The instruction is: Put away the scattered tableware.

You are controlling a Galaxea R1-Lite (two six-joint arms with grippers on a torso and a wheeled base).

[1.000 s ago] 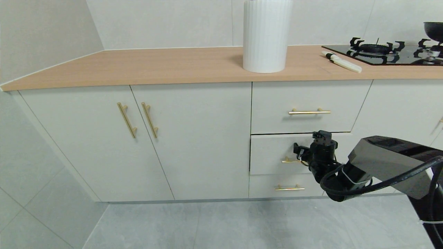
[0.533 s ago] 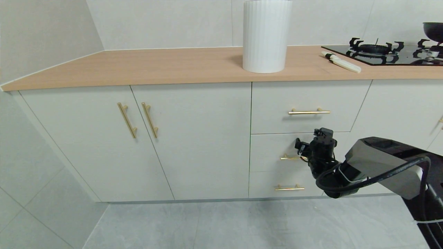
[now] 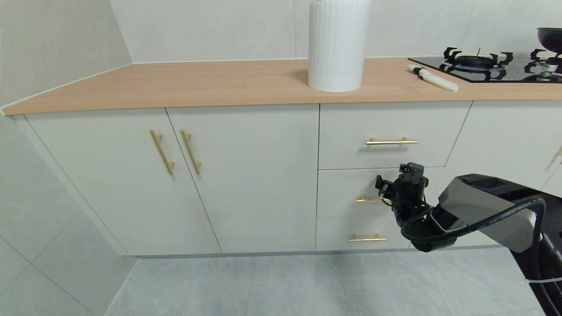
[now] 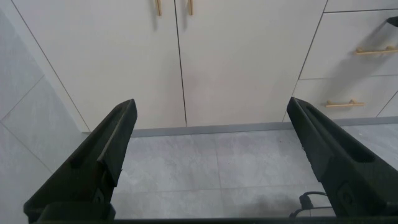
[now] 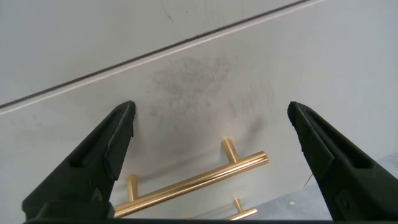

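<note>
Middle drawer handle (image 3: 368,200) — right end behind the jaws.

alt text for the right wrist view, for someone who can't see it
The right gripper has its jaws wide open, close up against a pale drawer front, with a brass bar handle lying in the gap between them. A thin dark seam marks the drawer's edge.

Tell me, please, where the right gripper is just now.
In the head view, the right gripper is low on the right, open, close to the middle drawer and right beside its handle.
</note>
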